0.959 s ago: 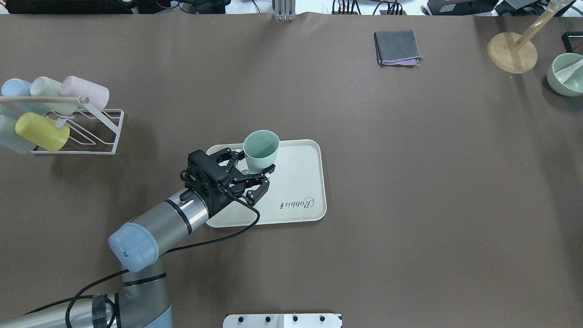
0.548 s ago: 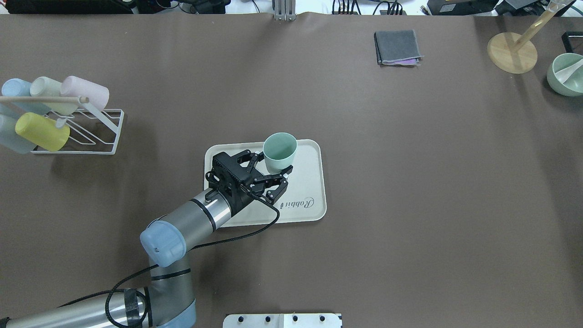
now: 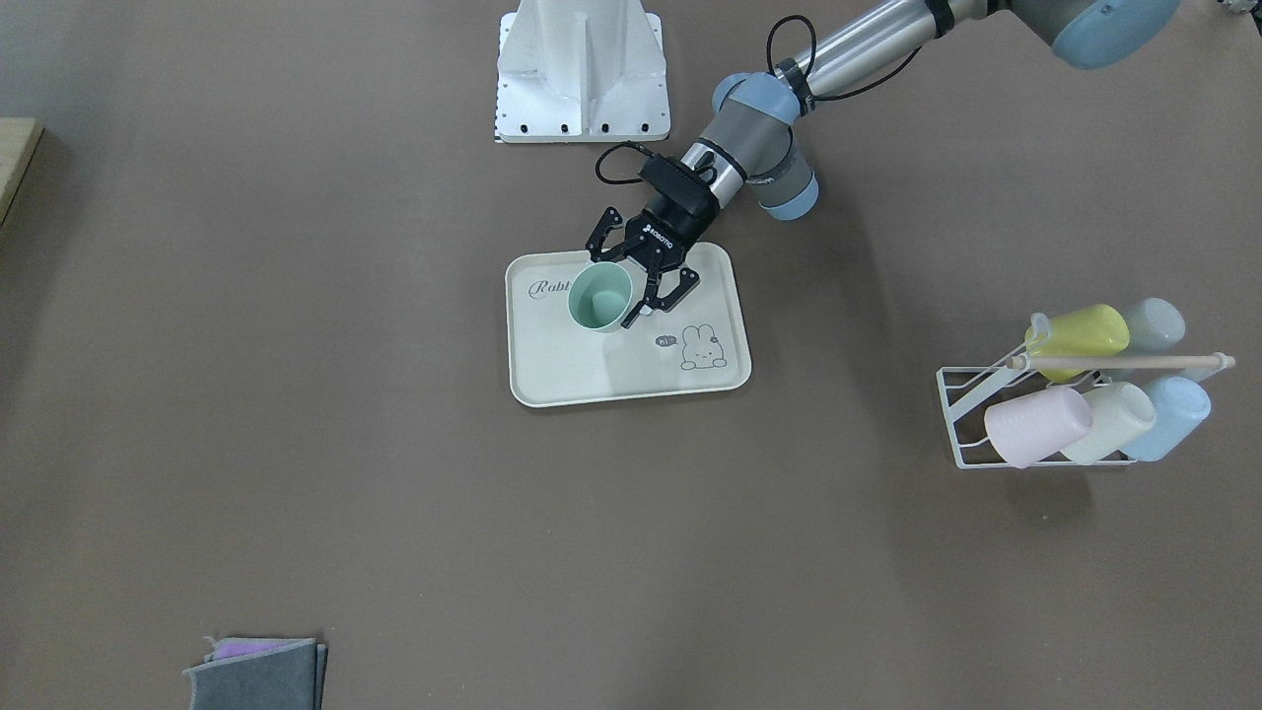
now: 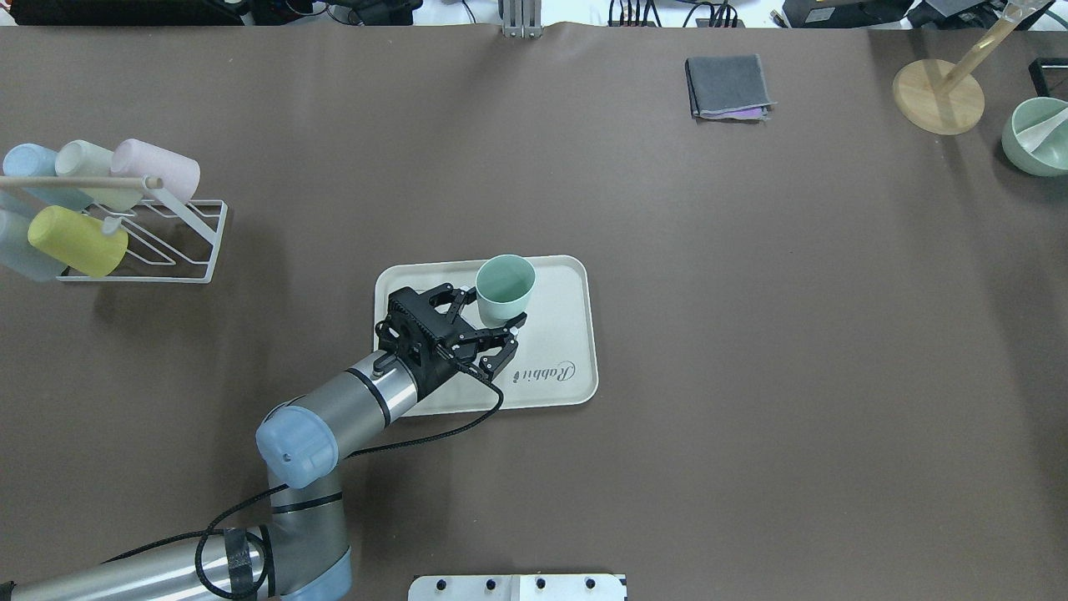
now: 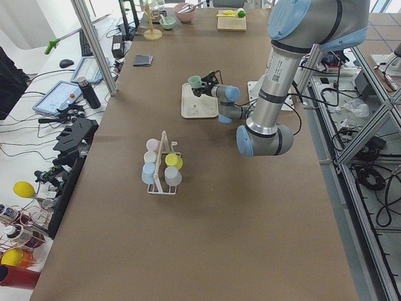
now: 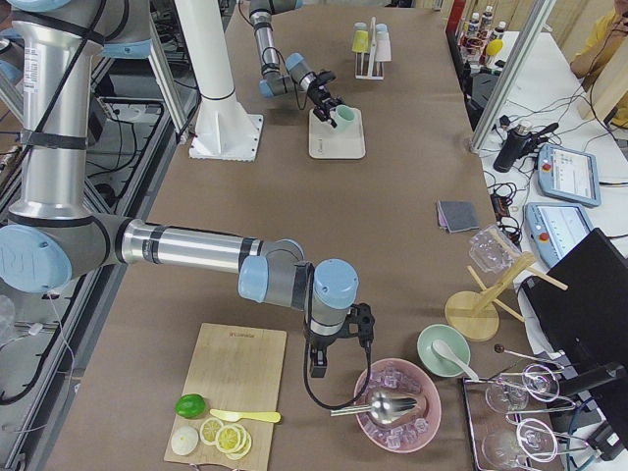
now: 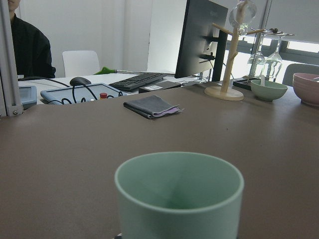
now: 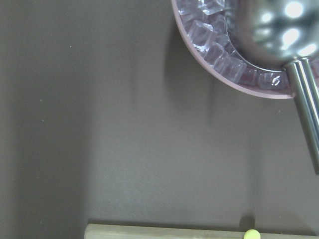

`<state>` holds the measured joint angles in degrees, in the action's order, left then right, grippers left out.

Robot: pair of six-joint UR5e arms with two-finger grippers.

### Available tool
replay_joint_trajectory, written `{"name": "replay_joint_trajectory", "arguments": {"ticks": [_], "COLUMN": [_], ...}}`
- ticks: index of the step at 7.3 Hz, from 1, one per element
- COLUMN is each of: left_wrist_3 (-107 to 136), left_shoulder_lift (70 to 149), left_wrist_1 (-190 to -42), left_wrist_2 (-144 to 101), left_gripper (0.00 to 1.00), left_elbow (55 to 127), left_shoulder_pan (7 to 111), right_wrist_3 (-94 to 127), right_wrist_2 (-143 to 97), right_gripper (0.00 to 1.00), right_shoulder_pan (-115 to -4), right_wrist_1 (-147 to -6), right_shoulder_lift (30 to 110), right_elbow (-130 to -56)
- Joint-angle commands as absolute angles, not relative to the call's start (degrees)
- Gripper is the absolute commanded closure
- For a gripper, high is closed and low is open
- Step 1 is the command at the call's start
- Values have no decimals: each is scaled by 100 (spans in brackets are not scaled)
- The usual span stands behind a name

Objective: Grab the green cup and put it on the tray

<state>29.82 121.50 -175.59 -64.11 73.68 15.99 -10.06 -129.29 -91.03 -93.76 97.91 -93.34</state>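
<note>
The green cup [image 4: 505,288] stands upright, mouth up, over the far part of the cream "Rabbit" tray [image 4: 559,317]. My left gripper [image 4: 492,313] comes in from the near left with its fingers on either side of the cup's lower body, shut on it. The front view shows the same cup [image 3: 599,299], gripper [image 3: 613,291] and tray [image 3: 592,375]. I cannot tell whether the cup's base touches the tray. The left wrist view is filled low down by the cup [image 7: 179,199]. My right gripper [image 6: 339,339] hangs far off beside a pink bowl; it is open.
A white wire rack [image 4: 142,234] with several pastel cups stands at the far left. A folded grey cloth [image 4: 727,86], a wooden stand [image 4: 939,96] and a green bowl [image 4: 1037,136] sit at the far right. A pink bowl of ice [image 6: 397,402] and a cutting board [image 6: 231,392] lie near the right arm.
My left arm carried the green cup rightward over the tray, then drew it slightly back and lower. The gripper stayed on the cup.
</note>
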Motion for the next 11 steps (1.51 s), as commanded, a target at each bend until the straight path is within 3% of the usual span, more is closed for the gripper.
{"name": "replay_joint_trajectory", "arguments": {"ticks": [1,4,5,7,11], "left_wrist_3": [2979,2979,2979,2979,2979], "left_shoulder_lift": [12138,12155,12173,12155,11437], "left_wrist_1": [-17543,-17604,-17596,-17587,-17596], "left_wrist_2": [-6381,-6381,-6372,-6363,-5968], "left_gripper": [100,100,81,2,2], "left_elbow": [7129,7128,7128,7154,8153], "left_shoulder_pan": [1582,1582,1582,1530,1371], "right_wrist_3": [-1011,-1002,-1002,-1002,-1002], "right_wrist_2": [-12920,-12876,-12876,-12876,-12876], "right_gripper": [0,0,0,0,0], "right_shoulder_pan": [-9079,-9053,-9053,-9053,-9053], "right_wrist_1": [-9378,-9369,-9369,-9369,-9369], "right_shoulder_lift": [9791,9791,9791,9791,9677], "right_elbow": [-9334,-9334,-9334,-9334,-9141]}}
